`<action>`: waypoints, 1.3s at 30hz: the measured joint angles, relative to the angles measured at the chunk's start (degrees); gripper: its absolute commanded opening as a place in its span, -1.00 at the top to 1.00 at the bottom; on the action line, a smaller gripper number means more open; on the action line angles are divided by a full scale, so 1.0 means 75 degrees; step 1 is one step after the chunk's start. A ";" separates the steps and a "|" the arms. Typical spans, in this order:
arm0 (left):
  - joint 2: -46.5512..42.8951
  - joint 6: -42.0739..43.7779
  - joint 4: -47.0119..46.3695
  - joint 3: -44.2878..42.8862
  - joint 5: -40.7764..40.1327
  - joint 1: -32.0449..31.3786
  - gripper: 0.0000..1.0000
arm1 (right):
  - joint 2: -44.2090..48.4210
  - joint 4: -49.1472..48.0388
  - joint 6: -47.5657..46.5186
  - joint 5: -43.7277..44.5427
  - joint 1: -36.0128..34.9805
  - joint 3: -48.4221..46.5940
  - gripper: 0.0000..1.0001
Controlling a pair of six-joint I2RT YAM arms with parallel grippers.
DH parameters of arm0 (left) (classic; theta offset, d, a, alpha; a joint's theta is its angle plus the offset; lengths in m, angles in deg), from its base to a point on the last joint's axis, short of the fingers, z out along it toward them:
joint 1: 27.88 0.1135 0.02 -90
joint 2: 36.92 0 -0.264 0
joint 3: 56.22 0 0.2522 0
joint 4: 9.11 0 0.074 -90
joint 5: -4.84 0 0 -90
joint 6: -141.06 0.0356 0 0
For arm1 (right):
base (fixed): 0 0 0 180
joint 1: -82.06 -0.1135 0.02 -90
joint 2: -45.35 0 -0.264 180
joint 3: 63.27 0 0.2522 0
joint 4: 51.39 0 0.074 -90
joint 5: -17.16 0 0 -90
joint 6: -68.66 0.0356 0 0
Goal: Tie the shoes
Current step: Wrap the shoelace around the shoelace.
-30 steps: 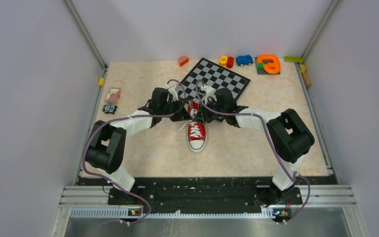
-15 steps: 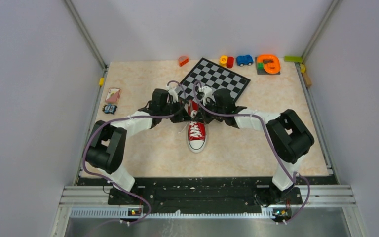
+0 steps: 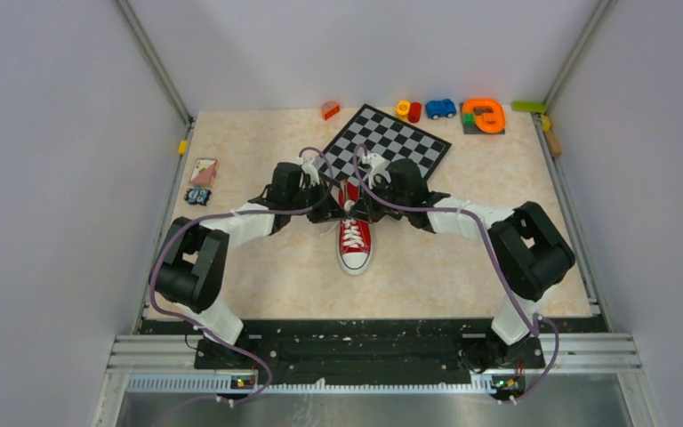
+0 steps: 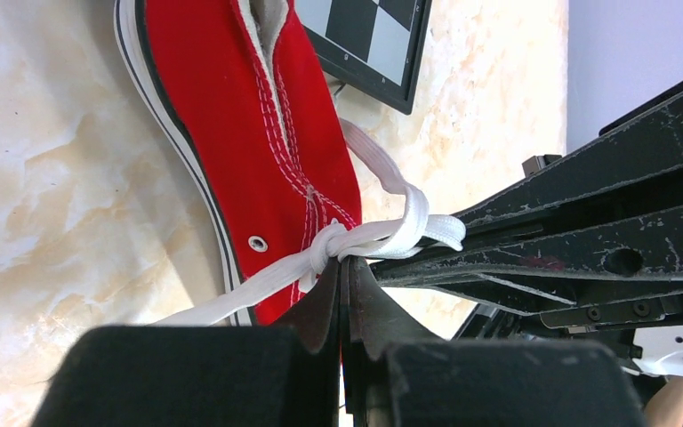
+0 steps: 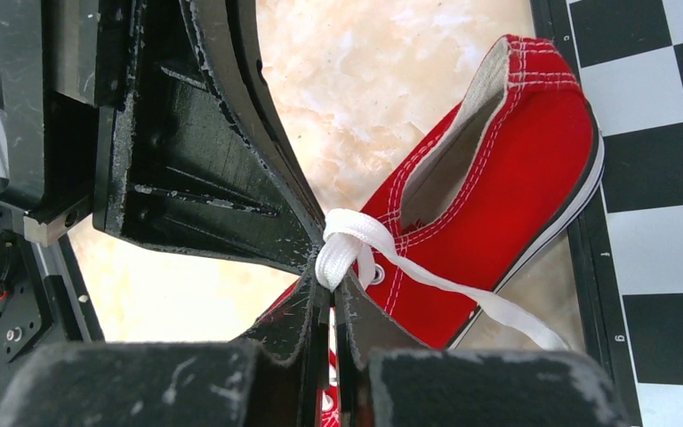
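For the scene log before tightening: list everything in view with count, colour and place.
red canvas low sneaker: 1, red, white toe cap, table centre.
white flat laces: white, knotted over the sneaker.
square checkerboard: 1, black-and-white, just beyond the heel.
wedge-shaped block: 1, orange, far edge, left of board.
plastic ring: 1, yellow, far edge.
short cylinder: 1, red, beside the ring.
toy car: 1, blue, far edge.
curved plastic toy: 1, orange, far right.
flat bar block: 1, green, far right corner.
printed card: 1, pink and tan, left side.
marbled table: 1, beige.
left arm: 1, black and white, jaws shut on laces.
right arm: 1, black and white, jaws shut on laces.
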 measured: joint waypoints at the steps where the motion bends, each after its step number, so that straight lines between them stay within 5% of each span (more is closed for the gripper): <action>1: 0.0003 -0.0079 -0.0076 0.0032 0.0000 0.0000 1.00 | 0.0012 -0.0038 0.0032 -0.0029 0.0000 0.0026 1.00; 4: 0.0012 -0.0268 -0.0262 0.0131 0.0003 0.0003 1.00 | 0.0017 -0.0058 0.0073 -0.0070 0.0000 0.0041 0.77; 19: 0.0020 -0.0344 -0.0332 0.0154 -0.0256 -0.0003 1.00 | 0.0032 0.0058 -0.0111 0.0458 0.0000 0.0117 0.44; 39: 0.0020 -0.0321 -0.0399 0.0160 -0.0280 0.0119 1.00 | -0.0580 0.0052 -0.0114 0.0408 -0.0003 -0.0248 0.50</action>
